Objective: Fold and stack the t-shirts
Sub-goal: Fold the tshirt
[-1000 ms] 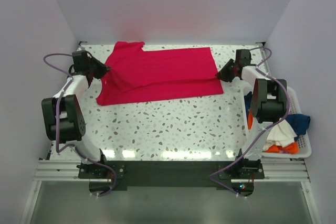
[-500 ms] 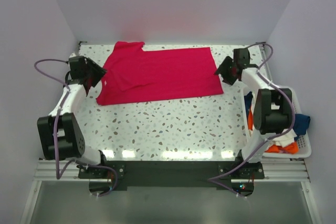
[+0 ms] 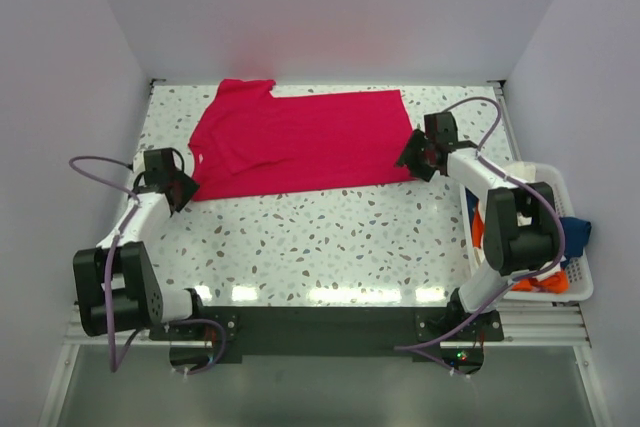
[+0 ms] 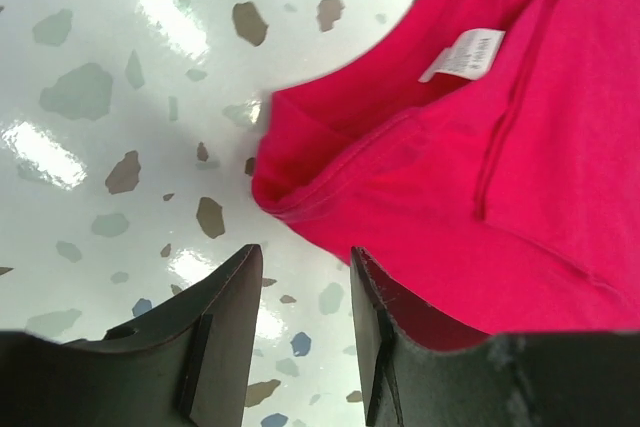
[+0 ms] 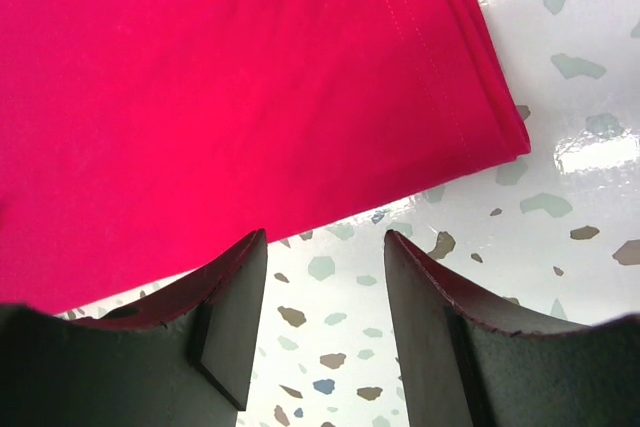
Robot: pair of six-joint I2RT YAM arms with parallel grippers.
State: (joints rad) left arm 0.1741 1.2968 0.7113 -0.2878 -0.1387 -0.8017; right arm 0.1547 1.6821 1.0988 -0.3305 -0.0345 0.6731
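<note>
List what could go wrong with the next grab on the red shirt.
1. The left gripper stands open at a bunched, doubled edge of the red shirt; it may pinch only one layer and the fold could skew.
2. The right gripper is open at the near edge, away from the corner; a grab there may leave that corner trailing.

A: What colour are the arms?
B: The left arm (image 3: pixel 135 217) and right arm (image 3: pixel 482 169) have white links, bulky black joints and a lilac cable (image 3: pixel 96 161) looping off each. Black base plates (image 3: pixel 190 328) too.
A: The claws?
B: The left claw (image 4: pixel 303 272) and right claw (image 5: pixel 325 252) have matt black fingers with scuffed edges.
</note>
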